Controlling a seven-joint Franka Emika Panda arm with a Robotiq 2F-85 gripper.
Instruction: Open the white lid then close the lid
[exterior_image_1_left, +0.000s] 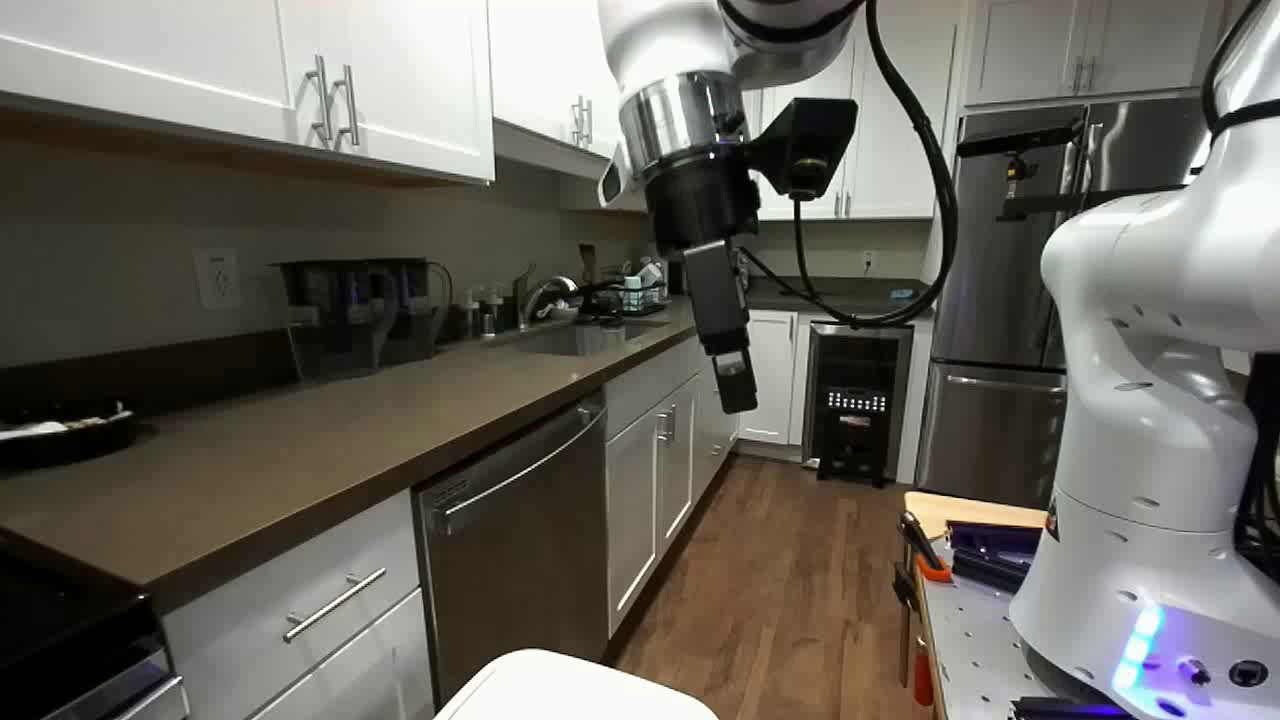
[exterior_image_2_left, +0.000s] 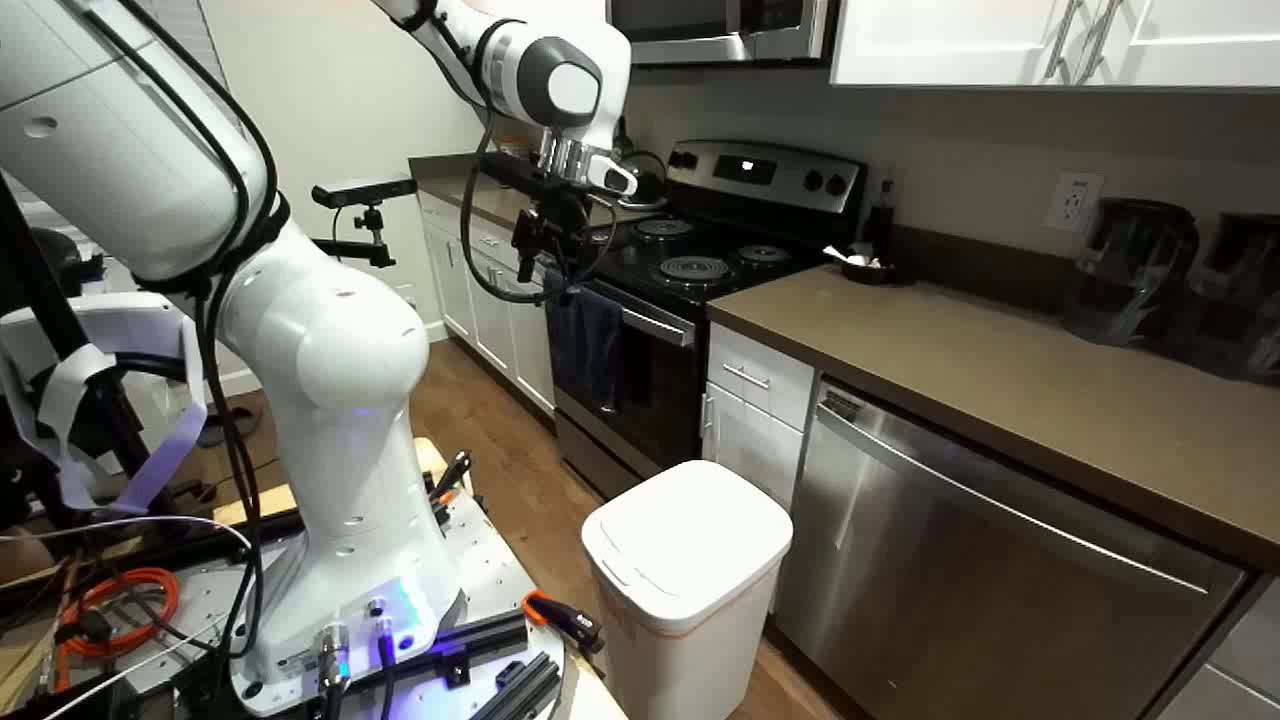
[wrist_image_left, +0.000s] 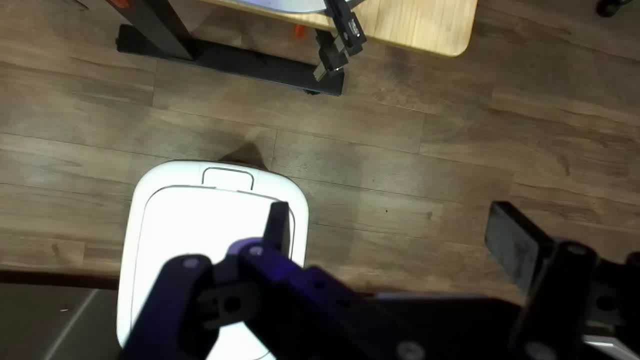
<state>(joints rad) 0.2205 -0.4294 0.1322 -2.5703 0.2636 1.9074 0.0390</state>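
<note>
The white lid (exterior_image_2_left: 700, 535) lies flat and shut on a white bin (exterior_image_2_left: 685, 665) on the floor, between the robot's bench and the kitchen counter. In an exterior view only the lid's rounded top (exterior_image_1_left: 575, 690) shows at the bottom edge. In the wrist view the lid (wrist_image_left: 195, 220) is at lower left, with a small outlined tab at its edge, partly hidden by a gripper finger. My gripper (wrist_image_left: 395, 235) is open and empty, high above the floor beside the bin. It points downward in an exterior view (exterior_image_1_left: 737, 385), and its fingers are hard to make out in an exterior view (exterior_image_2_left: 540, 250).
A stainless dishwasher (exterior_image_2_left: 960, 560) and the counter (exterior_image_2_left: 1000, 350) stand beside the bin. A stove (exterior_image_2_left: 640, 370) is behind it. The robot's bench (wrist_image_left: 425, 25) with tools is on the bin's opposite side. Wood floor (wrist_image_left: 400, 140) lies between.
</note>
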